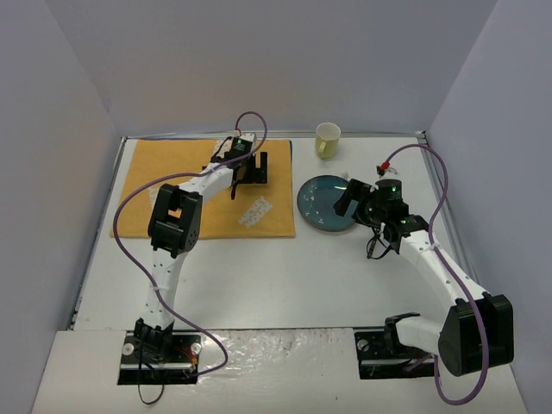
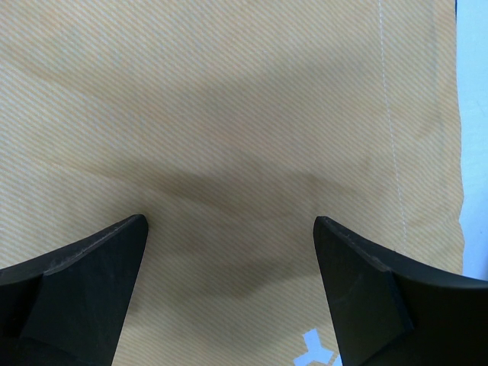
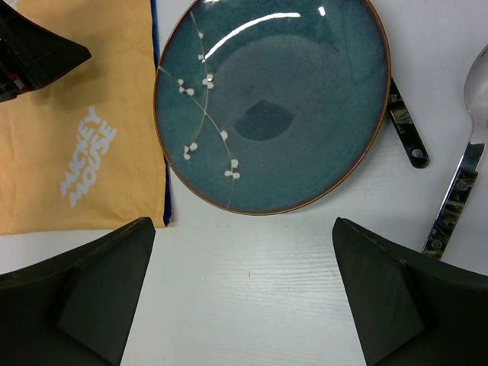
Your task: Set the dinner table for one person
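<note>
Over the orange mat (image 2: 229,99), upper left of the white table (image 1: 259,285): left hand (image 2: 231,225), released and empty. Above bare table at the blue plate (image 3: 271,107) edge, centre right: right hand (image 3: 242,229), likewise released.

On dinner table (image 3: 252,290), blue plate (image 3: 290,91) lies beside orange mat (image 3: 76,114).

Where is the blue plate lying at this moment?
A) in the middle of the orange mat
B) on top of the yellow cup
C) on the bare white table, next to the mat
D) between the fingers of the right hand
C: the blue plate lies flat on the white dinner table, just past the edge of the orange mat.
</note>
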